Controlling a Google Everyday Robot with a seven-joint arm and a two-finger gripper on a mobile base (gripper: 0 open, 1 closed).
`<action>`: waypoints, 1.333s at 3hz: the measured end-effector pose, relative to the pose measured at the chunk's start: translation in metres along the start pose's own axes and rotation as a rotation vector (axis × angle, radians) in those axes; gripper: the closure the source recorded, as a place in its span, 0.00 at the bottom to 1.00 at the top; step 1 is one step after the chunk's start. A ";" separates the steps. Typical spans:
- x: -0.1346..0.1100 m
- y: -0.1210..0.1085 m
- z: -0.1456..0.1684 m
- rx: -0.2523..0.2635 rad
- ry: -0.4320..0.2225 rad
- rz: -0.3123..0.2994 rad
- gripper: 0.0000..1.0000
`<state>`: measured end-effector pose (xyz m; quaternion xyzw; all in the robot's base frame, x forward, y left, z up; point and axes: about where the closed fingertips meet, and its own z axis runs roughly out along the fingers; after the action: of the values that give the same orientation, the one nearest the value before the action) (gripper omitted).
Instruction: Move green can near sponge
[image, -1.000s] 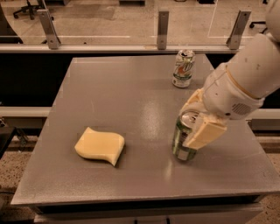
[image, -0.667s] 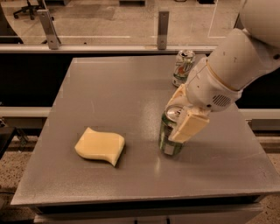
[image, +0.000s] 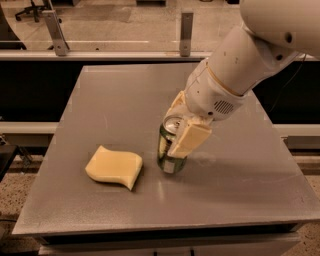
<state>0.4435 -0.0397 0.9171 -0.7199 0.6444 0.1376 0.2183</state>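
The green can (image: 168, 150) stands upright on the grey table (image: 125, 100), dark green with a silver top and a pale patch low on its side. My gripper (image: 181, 131) comes down from the upper right and is shut on the can, one cream finger (image: 189, 141) across its right side. The sponge (image: 114, 167), a pale yellow wavy foam block, lies flat just left of the can with a small gap between them. The white arm hides the table's far right part.
The table's front edge runs well below the can and sponge. A glass barrier with metal posts (image: 186, 30) stands behind the table's far edge.
My gripper has carried the green can leftward across the table toward the sponge. The white can at the back is now hidden behind my arm.
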 end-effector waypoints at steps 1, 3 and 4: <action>-0.010 0.001 0.012 -0.031 0.004 -0.018 0.83; -0.017 0.008 0.030 -0.074 0.013 -0.029 0.37; -0.018 0.009 0.030 -0.071 0.014 -0.032 0.05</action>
<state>0.4351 -0.0098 0.8990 -0.7384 0.6288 0.1517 0.1906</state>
